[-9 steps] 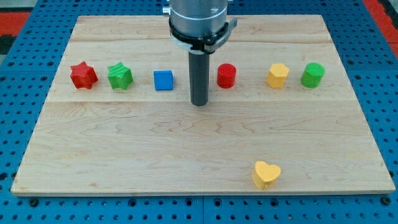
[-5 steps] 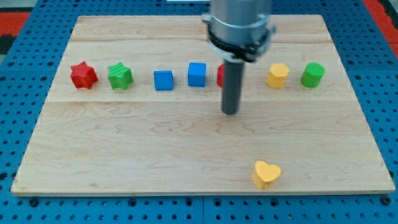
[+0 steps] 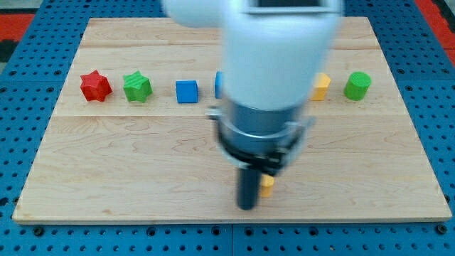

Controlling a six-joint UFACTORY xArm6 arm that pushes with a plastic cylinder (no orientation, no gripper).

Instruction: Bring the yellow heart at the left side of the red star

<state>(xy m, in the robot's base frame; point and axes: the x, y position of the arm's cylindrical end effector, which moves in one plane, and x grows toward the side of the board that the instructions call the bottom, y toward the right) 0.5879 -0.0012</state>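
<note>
Yellow heart (image 3: pixel 267 185) beside my tip (image 3: pixel 247 207)

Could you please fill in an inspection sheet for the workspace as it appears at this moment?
Surface: pale wooden board on a blue pegboard.
Job's things: red star block at the view's left; yellow heart block mostly hidden behind the rod.
Clutter: green star block, blue cube block, second blue block partly hidden, yellow block partly hidden, green cylinder block.
Grippers: none; my tip sits just left of the yellow heart.
Cables: nothing seen.
Surroundings: red strip at the top corners.
</note>
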